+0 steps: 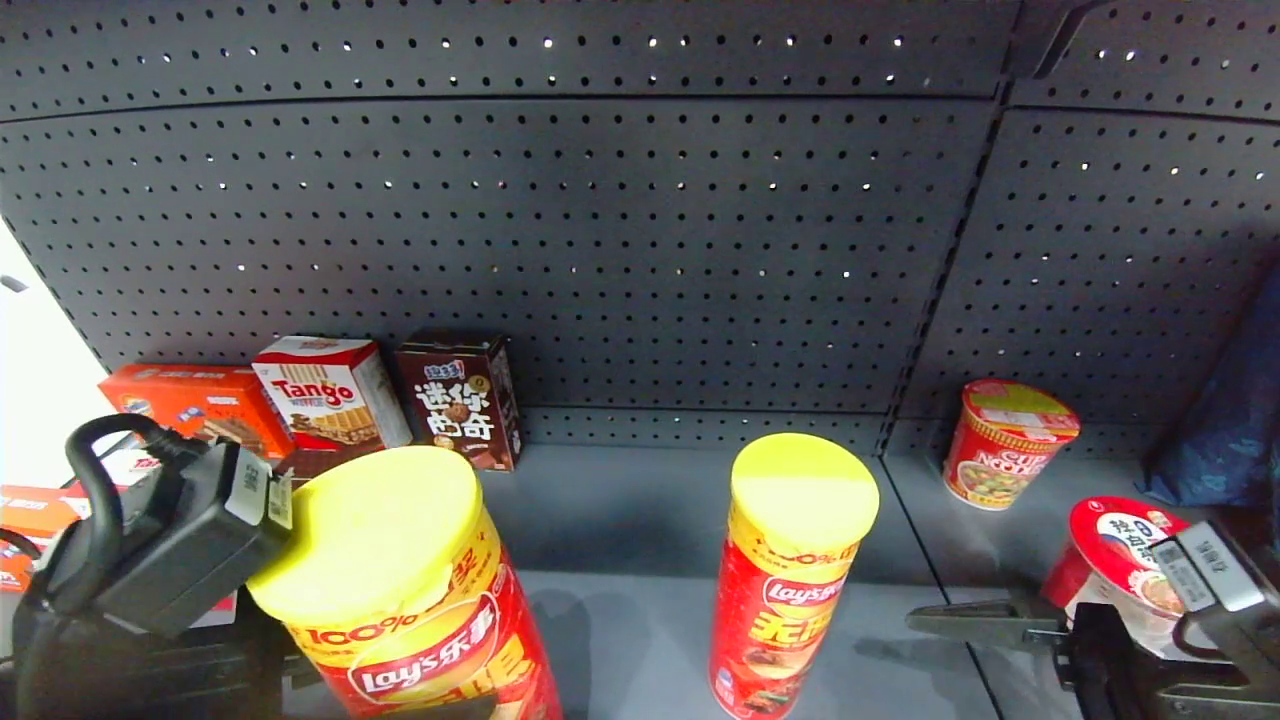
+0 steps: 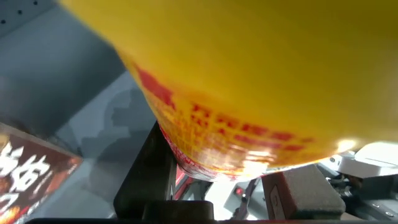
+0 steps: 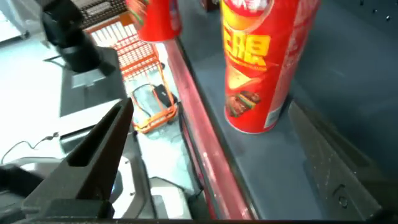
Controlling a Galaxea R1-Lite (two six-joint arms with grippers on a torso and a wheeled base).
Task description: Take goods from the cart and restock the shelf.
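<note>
left tool (image 2: pixel 217 190): clamped on held chip can (image 1: pixel 400 580), at shelf (image 1: pixel 620 610) front
right tool (image 3: pixel 208 124): wide, empty, near standing chip can (image 1: pixel 790 580)
standing chip can: upright on shelf

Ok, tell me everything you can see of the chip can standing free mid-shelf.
The standing chip can is a tall red tube with a flat yellow lid and printed wrap, yellow lettering above a food picture. It stands upright on the grey shelf, close to its front edge. Nothing touches it but the shelf; the held can is apart, on its left.
</note>
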